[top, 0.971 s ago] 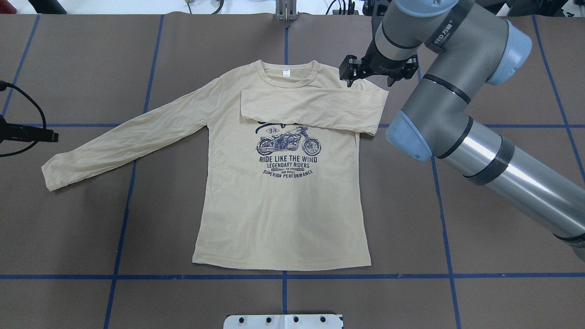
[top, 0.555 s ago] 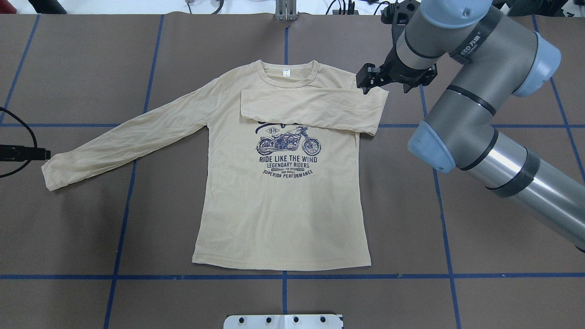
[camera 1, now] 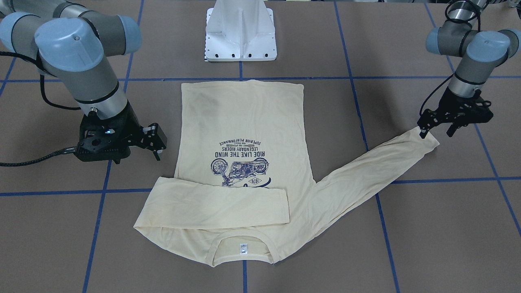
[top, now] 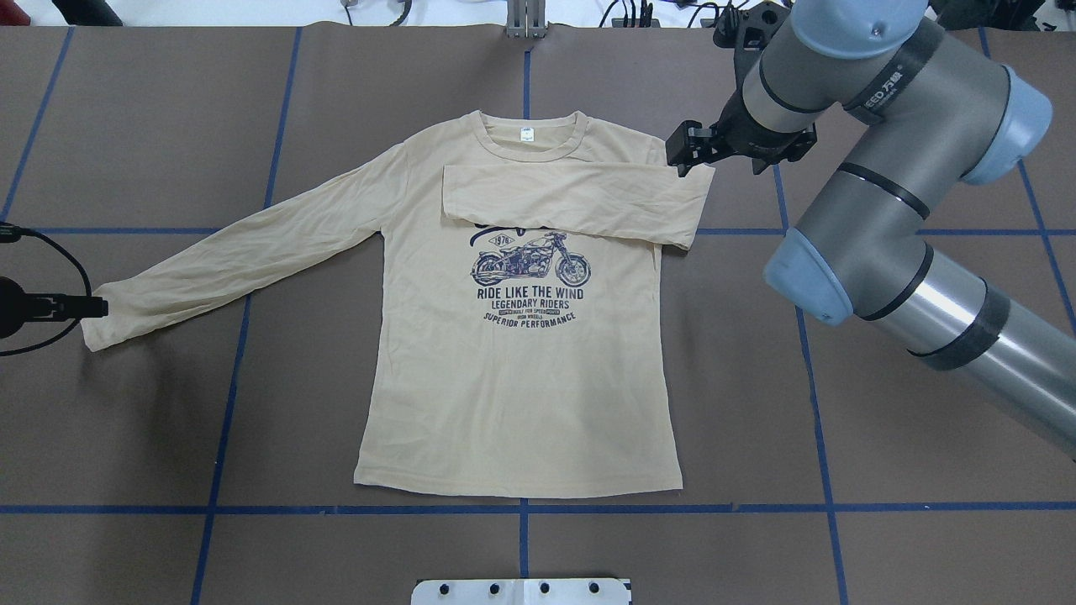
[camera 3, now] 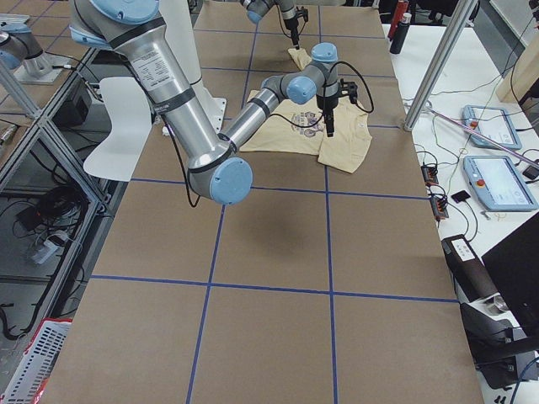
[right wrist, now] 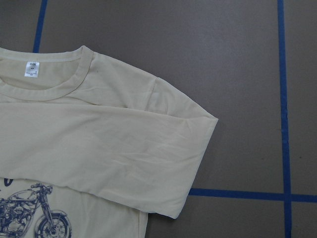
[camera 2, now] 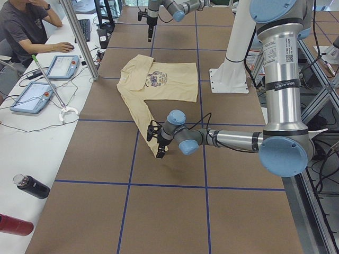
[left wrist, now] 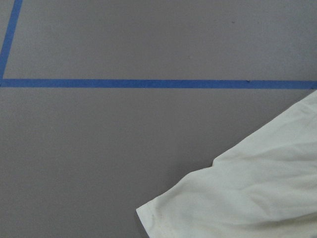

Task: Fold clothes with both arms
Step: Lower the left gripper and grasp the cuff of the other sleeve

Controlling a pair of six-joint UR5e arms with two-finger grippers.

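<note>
Cream T-shirt lies flat, print up, on the bench, one sleeve folded across its chest. My right end effector, fingers apart, hovers beside that fold. My left end effector, fingers apart, sits at the outstretched cuff.

Big table, brown top with blue tape lines marking out a grid. Light is flat and even, no hard shadows anywhere. Along the far side there's a white bench with two tablets and a keyboard, and a person in a dark tee sitting at it. A black bottle and a red one stand at the bench's near end. A metal post stands at the table edge. Grey floor on the other side, with a white basket and loose cables.
</note>
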